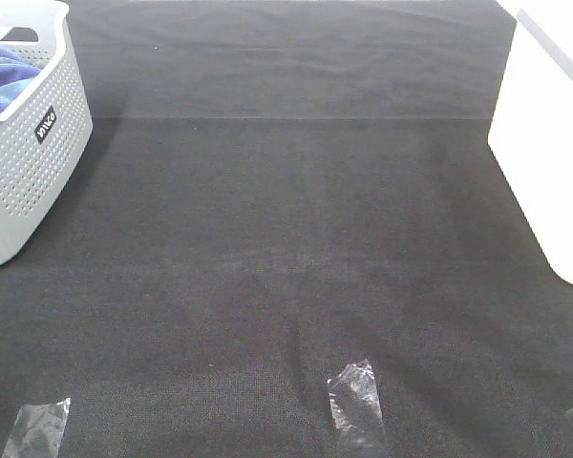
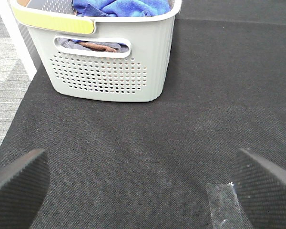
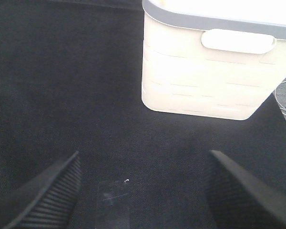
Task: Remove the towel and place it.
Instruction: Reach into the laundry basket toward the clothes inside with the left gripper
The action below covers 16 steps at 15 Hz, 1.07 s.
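Blue towel (image 1: pixel 5 76) lies in the basket (image 1: pixel 29 181), whose yellow handle (image 2: pixel 52 23) only the left wrist view shows. Left gripper (image 2: pixel 142 191) gapes wide, right gripper (image 3: pixel 145 195) is part open, both empty.

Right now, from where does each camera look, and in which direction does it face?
Exterior high: mounted above, looking down on the black mat; no part of the robot shows.
Left wrist: low, facing the grey basket holding the towel; both fingers of the open left end effector show.
Right wrist: low, facing the white bin; open right end effector shows.
Shared: exterior high also sees basket, towel and bin.
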Motion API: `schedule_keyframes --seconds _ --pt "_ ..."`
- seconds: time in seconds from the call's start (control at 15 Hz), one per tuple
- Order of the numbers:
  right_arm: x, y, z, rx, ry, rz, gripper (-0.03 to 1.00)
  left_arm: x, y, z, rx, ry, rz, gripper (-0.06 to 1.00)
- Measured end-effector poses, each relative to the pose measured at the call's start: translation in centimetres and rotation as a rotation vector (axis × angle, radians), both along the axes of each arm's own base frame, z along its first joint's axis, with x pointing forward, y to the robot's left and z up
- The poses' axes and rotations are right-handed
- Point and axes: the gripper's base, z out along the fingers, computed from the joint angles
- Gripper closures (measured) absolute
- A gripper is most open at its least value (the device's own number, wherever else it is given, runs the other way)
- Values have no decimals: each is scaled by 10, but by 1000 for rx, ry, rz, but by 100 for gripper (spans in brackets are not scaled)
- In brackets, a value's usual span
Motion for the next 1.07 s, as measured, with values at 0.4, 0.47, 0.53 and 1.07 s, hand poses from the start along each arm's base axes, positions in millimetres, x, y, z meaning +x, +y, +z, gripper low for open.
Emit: schedule_keyframes --seconds 0.4,0.47,0.53,1.07 --pt "0 0 0 0 0 0 24 0 0 0 0 0 0 -5" --pt "0 0 0 0 0 0 24 0 0 0 0 0 0 -5" --pt "0 0 0 0 0 0 24 0 0 0 0 0 0 -5" --pt "0 0 0 0 0 0 24 0 0 0 0 0 0 -5"
